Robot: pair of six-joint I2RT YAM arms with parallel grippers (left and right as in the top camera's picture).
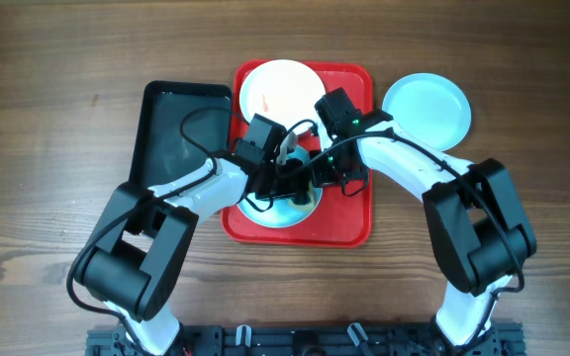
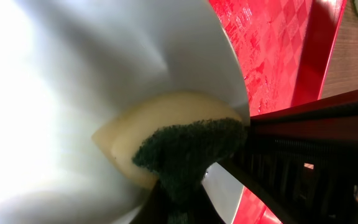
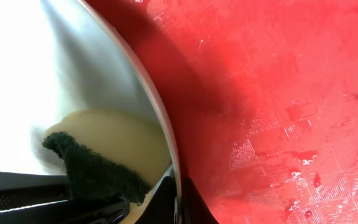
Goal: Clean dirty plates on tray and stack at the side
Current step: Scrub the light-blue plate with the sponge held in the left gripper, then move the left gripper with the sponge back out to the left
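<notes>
A light blue plate point(image 1: 277, 214) lies at the front of the red tray point(image 1: 352, 225). My left gripper point(image 1: 287, 170) is shut on a yellow sponge with a dark green pad point(image 2: 182, 149) and presses it on that plate point(image 2: 73, 74). My right gripper point(image 1: 317, 180) is shut on the plate's rim, one finger on each side point(image 3: 178, 200); the sponge point(image 3: 101, 155) shows beside it. A white plate point(image 1: 283, 87) with orange smears lies at the back of the tray. Another light blue plate point(image 1: 426, 109) sits on the table to the right of the tray.
A black tray point(image 1: 174, 133) stands left of the red tray, with a cable from my left arm across it. The red tray's floor point(image 3: 278, 93) shows wet specks beside the plate. Both arms meet over the middle of the tray.
</notes>
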